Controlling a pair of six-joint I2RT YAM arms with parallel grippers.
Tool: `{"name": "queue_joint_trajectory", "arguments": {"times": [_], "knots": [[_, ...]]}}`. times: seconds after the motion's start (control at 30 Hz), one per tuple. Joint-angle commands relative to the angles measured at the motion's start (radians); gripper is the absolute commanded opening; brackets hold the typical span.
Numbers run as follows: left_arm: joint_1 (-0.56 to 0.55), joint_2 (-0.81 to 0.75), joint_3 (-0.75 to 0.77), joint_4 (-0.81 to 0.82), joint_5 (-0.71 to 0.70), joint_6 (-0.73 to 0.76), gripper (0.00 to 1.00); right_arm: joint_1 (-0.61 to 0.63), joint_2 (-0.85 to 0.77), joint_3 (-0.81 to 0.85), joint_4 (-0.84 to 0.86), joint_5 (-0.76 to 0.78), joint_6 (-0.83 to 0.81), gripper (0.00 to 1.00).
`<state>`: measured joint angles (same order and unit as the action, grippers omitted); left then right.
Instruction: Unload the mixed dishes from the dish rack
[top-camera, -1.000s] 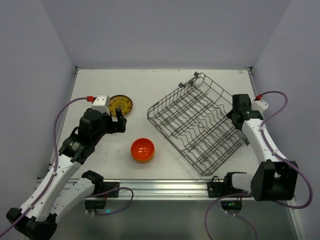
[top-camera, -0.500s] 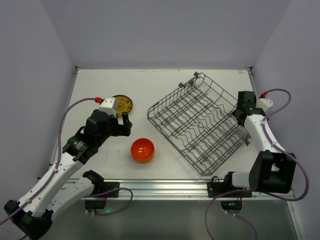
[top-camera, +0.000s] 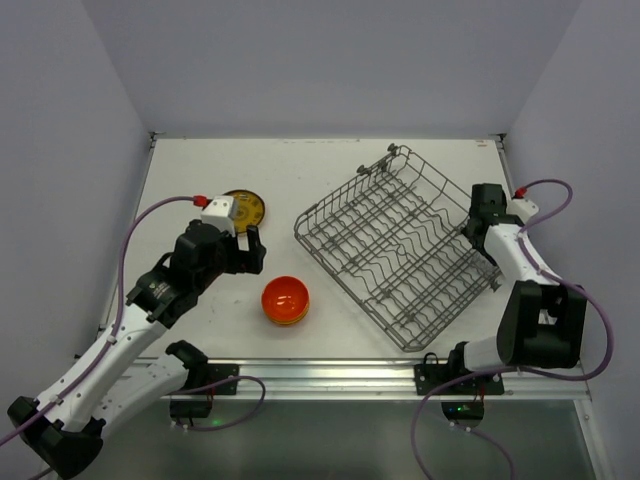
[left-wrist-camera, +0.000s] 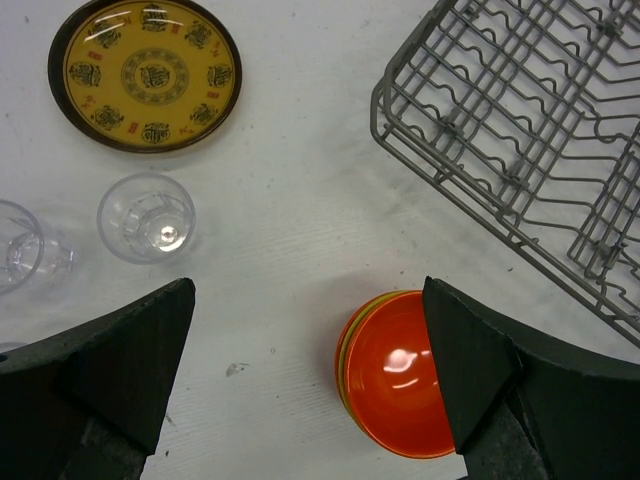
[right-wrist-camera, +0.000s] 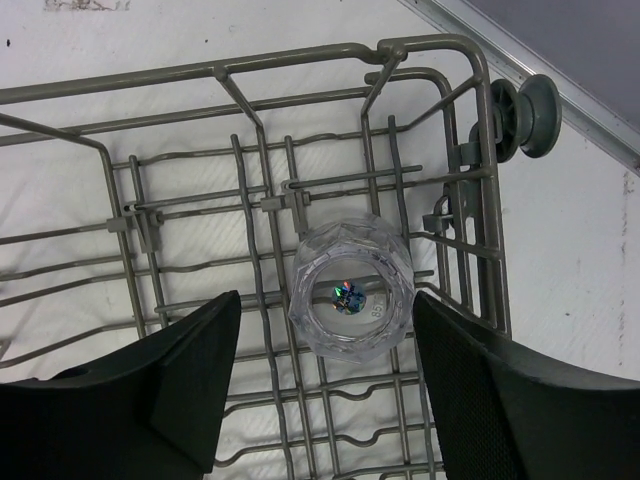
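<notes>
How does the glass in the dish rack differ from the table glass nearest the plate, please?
The rack glass rests on wires of the dish rack near a corner; the table glass stands on the bare table by the plate. The rack glass sits framed by the open right pincer; the table glass lies outside the open left pincer. Both are clear and round.

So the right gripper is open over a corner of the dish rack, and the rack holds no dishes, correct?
Not empty: the right wrist view shows one clear glass in the dish rack, under the open right gripper. The rest is right.
</notes>
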<state>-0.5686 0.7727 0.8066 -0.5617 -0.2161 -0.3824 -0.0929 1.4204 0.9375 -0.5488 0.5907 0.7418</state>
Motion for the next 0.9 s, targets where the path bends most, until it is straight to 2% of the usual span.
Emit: {"name": "queue_joint_trajectory", "arguments": {"times": [0.0, 0.4, 0.5, 0.57, 0.73, 0.87], "knots": [[-0.010, 0.002, 0.008, 0.013, -0.020, -0.009, 1.00, -0.005, 0.014, -0.011, 0.047, 0.041, 0.037, 0.70], [-0.016, -0.001, 0.011, 0.013, -0.019, -0.009, 1.00, -0.005, -0.006, -0.037, 0.056, 0.047, 0.050, 0.54], [-0.019, -0.001, 0.009, 0.011, -0.019, -0.009, 1.00, -0.005, -0.023, -0.043, 0.049, 0.044, 0.053, 0.47], [-0.019, -0.001, 0.009, 0.013, -0.019, -0.009, 1.00, -0.005, -0.038, -0.049, 0.049, 0.044, 0.053, 0.47], [-0.019, -0.003, 0.009, 0.013, -0.019, -0.007, 1.00, -0.007, -0.061, -0.055, 0.041, 0.040, 0.051, 0.35], [-0.022, -0.003, 0.011, 0.013, -0.020, -0.009, 1.00, -0.005, -0.095, -0.054, 0.030, 0.029, 0.060, 0.31]]}}
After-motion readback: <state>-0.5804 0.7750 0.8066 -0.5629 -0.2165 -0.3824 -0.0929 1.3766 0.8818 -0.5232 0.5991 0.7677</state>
